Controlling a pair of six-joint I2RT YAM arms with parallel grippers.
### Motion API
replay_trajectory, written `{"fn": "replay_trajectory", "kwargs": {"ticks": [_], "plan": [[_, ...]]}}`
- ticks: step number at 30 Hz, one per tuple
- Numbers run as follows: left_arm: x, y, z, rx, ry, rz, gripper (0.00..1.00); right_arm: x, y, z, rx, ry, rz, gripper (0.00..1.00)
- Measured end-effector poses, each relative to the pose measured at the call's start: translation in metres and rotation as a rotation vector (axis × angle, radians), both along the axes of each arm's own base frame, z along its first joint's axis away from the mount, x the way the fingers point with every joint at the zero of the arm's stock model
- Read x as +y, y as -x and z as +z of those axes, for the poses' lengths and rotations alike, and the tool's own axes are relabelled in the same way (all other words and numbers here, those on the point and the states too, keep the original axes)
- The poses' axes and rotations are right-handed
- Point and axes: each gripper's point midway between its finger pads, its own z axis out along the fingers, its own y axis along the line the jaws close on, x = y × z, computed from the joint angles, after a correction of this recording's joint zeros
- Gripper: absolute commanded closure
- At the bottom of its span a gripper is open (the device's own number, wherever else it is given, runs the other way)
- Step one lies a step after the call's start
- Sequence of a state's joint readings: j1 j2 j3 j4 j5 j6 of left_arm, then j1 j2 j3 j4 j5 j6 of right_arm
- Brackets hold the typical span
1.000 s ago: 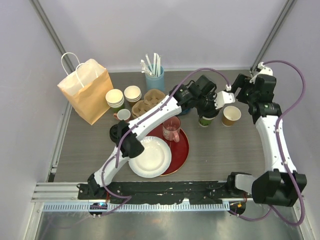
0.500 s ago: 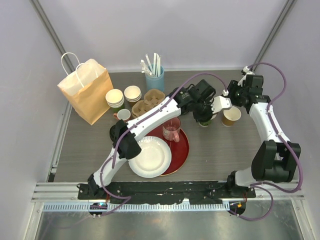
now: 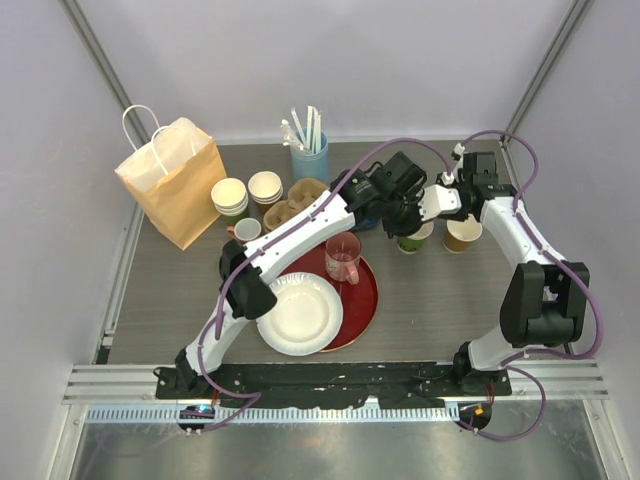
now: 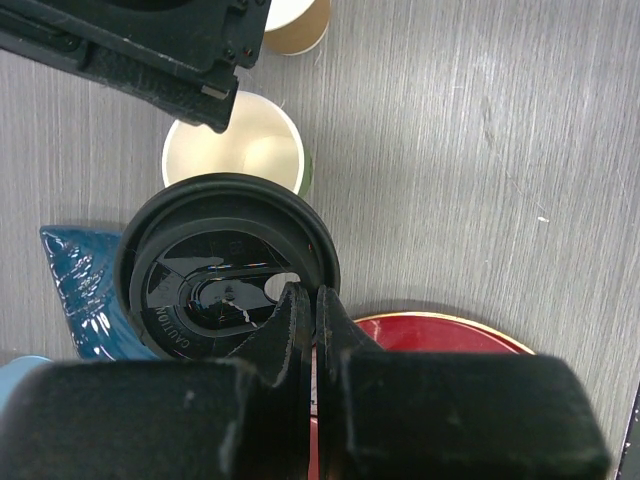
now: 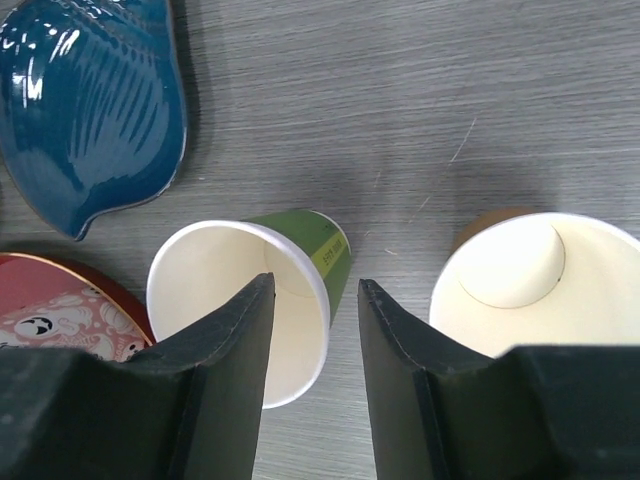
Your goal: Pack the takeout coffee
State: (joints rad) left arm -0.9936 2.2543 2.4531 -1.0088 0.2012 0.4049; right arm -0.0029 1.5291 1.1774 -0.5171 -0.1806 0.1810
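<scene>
There are two lone cups (green cup [image 5: 315, 250], brown cup [image 5: 520, 290]), one black lid [image 4: 200, 250], one pink mug [image 3: 343, 258], one red plate [image 3: 365, 295], one white plate [image 3: 300, 315]

**Green, kraft and black on grey wood grain**

The table [image 5: 420, 90] is grey with a fine streaked wood grain. The green cup [image 5: 318, 240] has an olive side with a lime-yellow strip and a white inside. The brown cup [image 5: 478, 225] is kraft outside and cream inside. The lid [image 4: 200, 290] is glossy black with raised lettering. A dish [image 5: 90, 100] is glazed deep blue with ribbed lines. The tray [image 4: 440, 335] is dark red with a gold edge. The mug [image 3: 343, 257] is translucent pink, and the plate [image 3: 300, 318] is plain white. The bag [image 3: 172, 185] is tan with white handles. The arms [image 3: 300, 235] are white with black joints, and their cables are purple.
</scene>
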Motion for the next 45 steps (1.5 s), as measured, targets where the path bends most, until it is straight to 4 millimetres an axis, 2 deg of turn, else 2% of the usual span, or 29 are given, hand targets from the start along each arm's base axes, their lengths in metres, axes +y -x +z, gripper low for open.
{"fn": "replay_trajectory", "kwargs": {"ticks": [3, 7, 10, 13, 16, 22, 33, 38, 41, 42, 45], "plan": [[0.002, -0.002, -0.001, 0.002, -0.004, 0.005, 1.00, -0.003, 0.001, -0.004, 0.021, 0.017, -0.001, 0.68], [0.004, -0.003, -0.003, 0.003, -0.010, 0.005, 1.00, -0.002, 0.006, -0.013, 0.056, 0.033, 0.010, 0.72], [0.004, -0.003, -0.006, 0.003, -0.019, -0.001, 1.00, 0.005, 0.010, -0.016, 0.071, 0.043, 0.033, 0.76], [0.006, -0.003, -0.010, 0.005, -0.029, -0.005, 1.00, 0.011, 0.013, -0.017, 0.079, 0.051, 0.058, 0.86], [0.007, -0.003, -0.012, 0.006, -0.034, -0.005, 1.00, 0.018, 0.016, -0.018, 0.088, 0.058, 0.085, 0.92], [0.011, -0.002, -0.012, 0.010, -0.044, -0.011, 1.00, 0.024, 0.024, -0.017, 0.099, 0.075, 0.111, 0.96], [0.021, -0.002, -0.019, 0.037, -0.071, -0.010, 1.00, 0.041, 0.041, -0.014, 0.100, 0.030, 0.168, 0.96], [0.022, -0.001, -0.022, 0.049, -0.075, -0.011, 1.00, 0.047, 0.044, -0.015, 0.107, 0.005, 0.189, 0.91], [0.023, 0.000, -0.024, 0.056, -0.078, -0.012, 1.00, 0.049, 0.045, -0.016, 0.110, -0.003, 0.196, 0.74], [0.023, 0.000, -0.025, 0.060, -0.079, -0.012, 1.00, 0.049, 0.045, -0.016, 0.110, -0.006, 0.197, 0.65], [0.023, 0.001, -0.026, 0.067, -0.078, -0.013, 1.00, 0.050, 0.046, -0.015, 0.112, -0.009, 0.199, 0.56]]}}
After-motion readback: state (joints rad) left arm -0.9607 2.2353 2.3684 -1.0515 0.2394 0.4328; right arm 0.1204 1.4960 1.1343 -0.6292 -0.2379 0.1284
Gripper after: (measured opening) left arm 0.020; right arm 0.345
